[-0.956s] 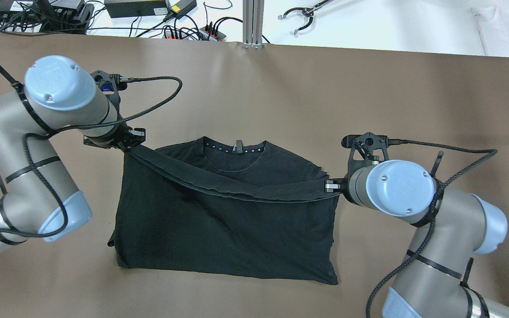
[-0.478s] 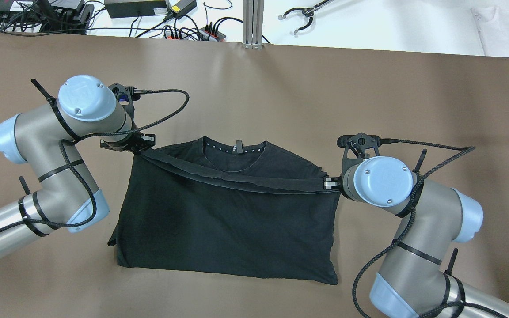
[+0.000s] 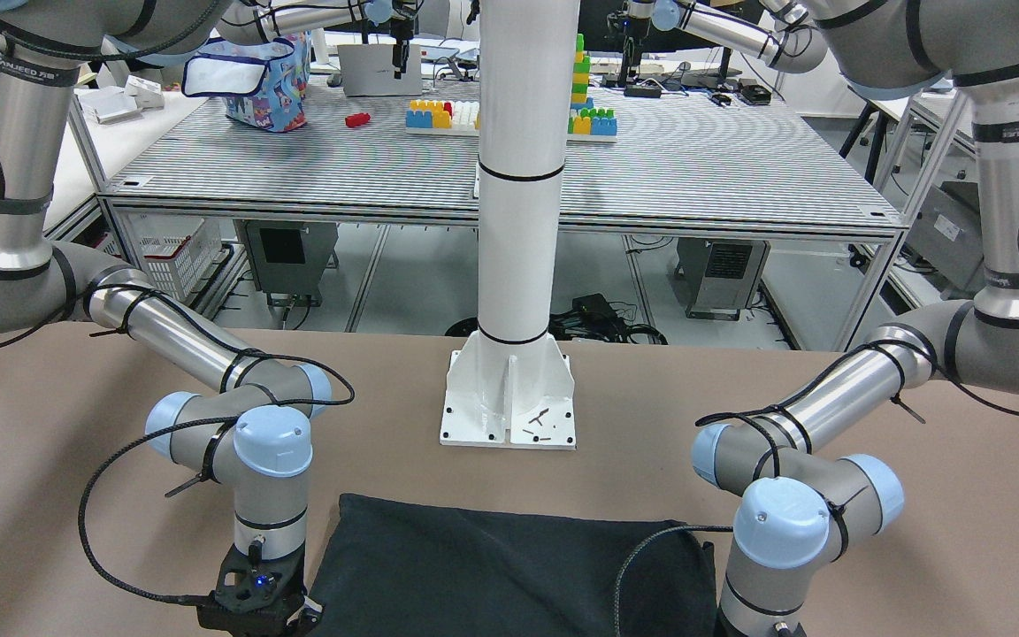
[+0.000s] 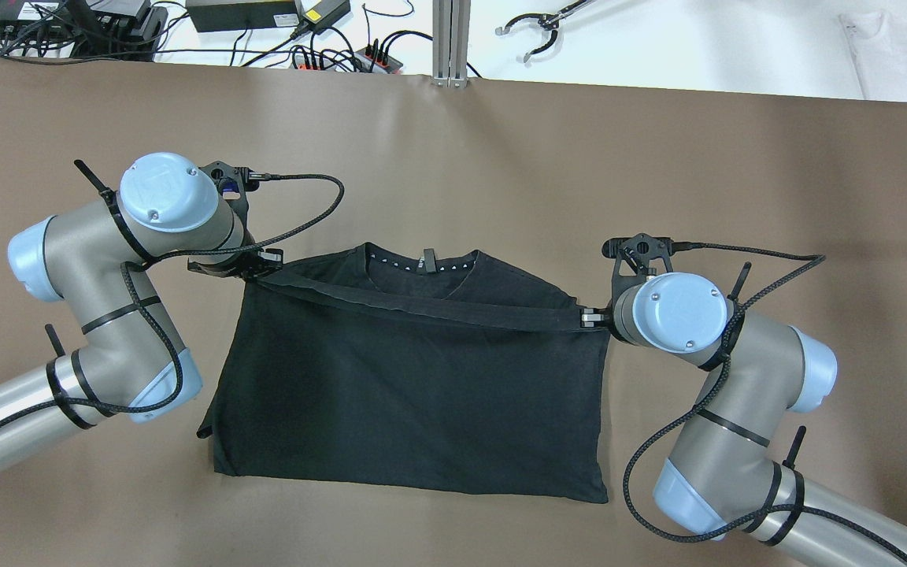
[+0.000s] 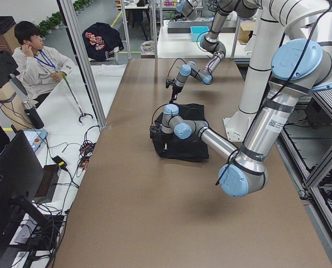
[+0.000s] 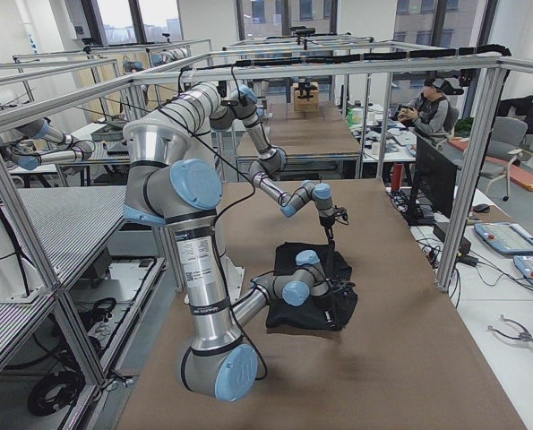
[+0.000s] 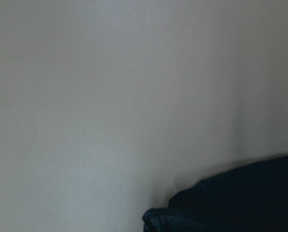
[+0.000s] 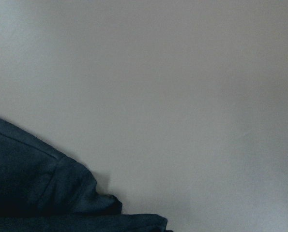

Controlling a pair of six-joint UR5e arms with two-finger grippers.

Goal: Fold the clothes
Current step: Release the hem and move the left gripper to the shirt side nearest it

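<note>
The black shirt (image 4: pixel 414 394) lies on the brown table (image 4: pixel 501 157), midway between the two arms, with its neckline (image 4: pixel 422 264) on the side away from the robot. One edge of its top layer is drawn into a taut dark band across the shirt just below the neckline. The band runs from the left pincer (image 4: pixel 263 266) at the shirt's far left corner to the right pincer (image 4: pixel 590 318) at its right edge. Each pincer is closed on its own end of that band and grips fabric, though the fingers are mostly hidden under the wrists in the overhead view. The band slopes, with its left end lying farther from the robot than its right end. Whether it hangs clear of the layer beneath, I cannot tell.

Below the band the shirt spreads as a wide dark rectangle, and a small tab of cloth sticks out at the near left corner.

The left wrist camera shows only pale table surface with dark cloth in its lower right corner. The right wrist camera shows the same with the cloth at lower left, where a seam crosses it.

In the front-facing view the shirt lies apart from the white pillar base (image 3: pixel 509 398) and is wider than it. Beyond stands a second table (image 3: pixel 739 177) carrying a patterned bag (image 3: pixel 253 75) and toy bricks (image 3: pixel 443 115). In the exterior left view a person (image 5: pixel 37 61) sits off to the side — well apart from the shirt.
</note>
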